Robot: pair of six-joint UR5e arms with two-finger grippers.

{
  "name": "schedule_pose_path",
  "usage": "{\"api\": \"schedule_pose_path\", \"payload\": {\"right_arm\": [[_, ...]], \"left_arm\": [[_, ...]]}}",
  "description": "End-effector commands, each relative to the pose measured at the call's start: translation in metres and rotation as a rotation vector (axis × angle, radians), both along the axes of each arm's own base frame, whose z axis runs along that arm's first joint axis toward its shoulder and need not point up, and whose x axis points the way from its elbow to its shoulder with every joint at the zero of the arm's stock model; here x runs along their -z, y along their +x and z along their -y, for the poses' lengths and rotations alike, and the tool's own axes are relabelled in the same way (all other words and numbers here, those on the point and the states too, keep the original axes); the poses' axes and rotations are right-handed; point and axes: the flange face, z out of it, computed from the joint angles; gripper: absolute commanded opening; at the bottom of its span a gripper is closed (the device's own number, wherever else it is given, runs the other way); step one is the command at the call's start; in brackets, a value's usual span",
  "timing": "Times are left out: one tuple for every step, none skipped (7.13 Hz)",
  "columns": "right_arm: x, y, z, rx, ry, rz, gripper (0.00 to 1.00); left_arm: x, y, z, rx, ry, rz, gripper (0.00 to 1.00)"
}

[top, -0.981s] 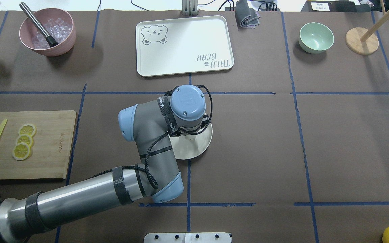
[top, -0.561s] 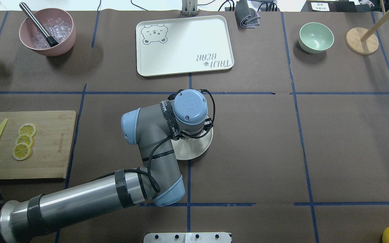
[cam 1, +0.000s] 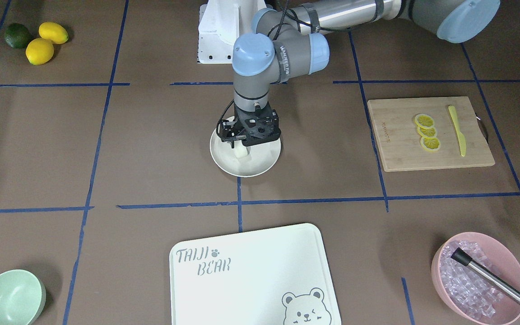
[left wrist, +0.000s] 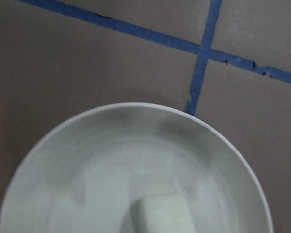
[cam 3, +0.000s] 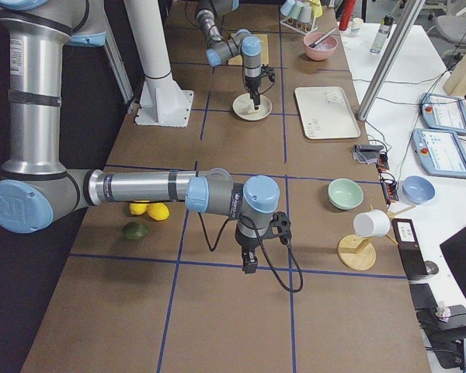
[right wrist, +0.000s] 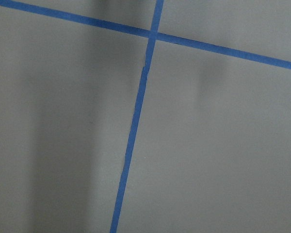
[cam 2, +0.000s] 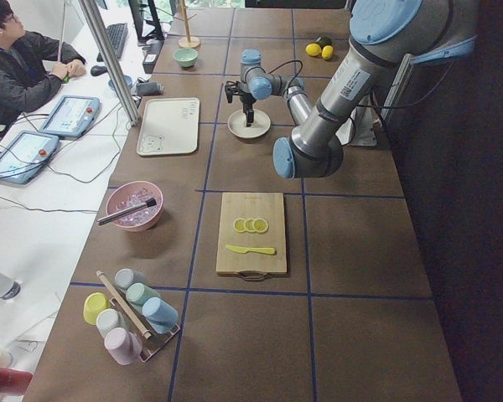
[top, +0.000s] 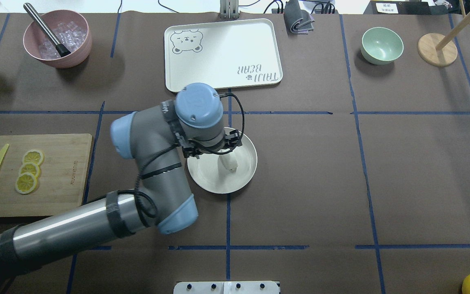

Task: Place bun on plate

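The round cream-white plate (top: 208, 179) sits mid-table, and the small white bun (top: 229, 162) rests on it. In the front-facing view the bun (cam 1: 242, 152) lies on the plate (cam 1: 260, 164) just below my left gripper (cam 1: 245, 141). That gripper hovers above the bun with its black fingers spread open and nothing between them. The left wrist view looks down on the plate (left wrist: 77, 160), with the bun (left wrist: 162, 216) at the bottom edge. My right gripper (cam 3: 248, 264) hangs over bare table far from the plate. I cannot tell if it is open or shut.
A white bear-printed board (top: 222, 55) lies beyond the plate. A cutting board (top: 55, 175) with lemon slices and a yellow knife is at the left. A pink bowl (top: 57, 38) of ice, a mint-green bowl (top: 382, 45) and a wooden stand (top: 437, 49) line the far edge.
My left wrist has risen a little and shifted slightly left, uncovering more of the plate. The bun, earlier hidden under the wrist, now lies in plain sight on the plate.
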Motion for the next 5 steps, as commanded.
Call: {"api": "schedule_pose_path", "payload": {"right_arm": [[0.0,0.0,0.0,0.0,-0.001,0.0,1.0],[0.0,0.0,0.0,0.0,0.001,0.0,1.0],[-0.004,0.0,0.001,0.0,-0.007,0.0,1.0],[-0.003,0.0,0.002,0.0,-0.006,0.0,1.0],[-0.003,0.0,0.002,0.0,-0.006,0.0,1.0]], "left_arm": [[-0.067,-0.125,0.004,-0.222,0.125,0.012,1.0],[-0.101,-0.188,0.012,-0.304,0.187,0.009,1.0],[-0.161,-0.268,0.02,-0.38,0.225,0.014,1.0],[-0.225,-0.357,0.032,-0.457,0.277,0.004,1.0],[-0.289,-0.437,0.042,-0.482,0.312,0.02,1.0]]}}
